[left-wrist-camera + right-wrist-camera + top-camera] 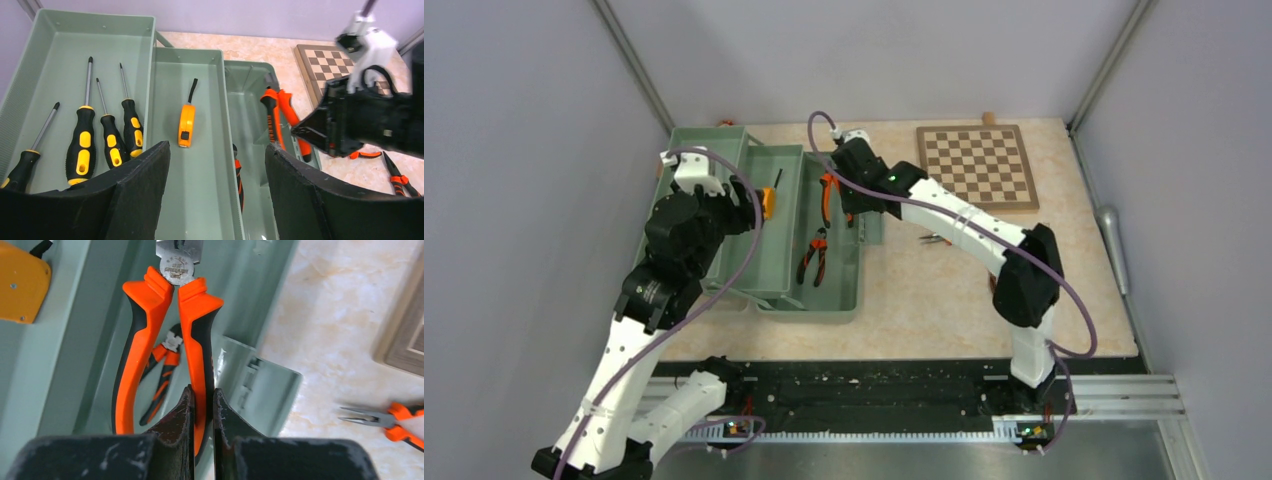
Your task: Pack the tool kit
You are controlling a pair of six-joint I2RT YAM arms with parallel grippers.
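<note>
**Asker:** Where is the toolbox, and what lies in it?

**Describer:** The pale-green toolbox (809, 312) stands open at the far left of the table (944, 300), its trays stepped out to the left. Four yellow-and-black screwdrivers (82, 145) lie side by side in the leftmost tray. The orange tape measure (186, 125) lies alone in the middle tray. A smaller pair of pliers (814, 255) rests in the deep bottom compartment.

**Asker:** And the two arms?

**Describer:** The right gripper (202, 395) is clamped on one handle of the large orange-handled pliers (150, 340). It holds them over the right side of the deep compartment, with the head pointing away from the wrist. Whether they touch the box cannot be told. The left gripper (217, 155) hovers above the trays, its fingers spread wide and gripping nothing.

**Asker:** What lies outside the box?

**Describer:** Needle-nose pliers (936, 239) with orange handles lie on the table to the right of the toolbox, beside the right arm. A wooden chessboard (977, 165) lies flat at the far right, well apart from the box.
</note>
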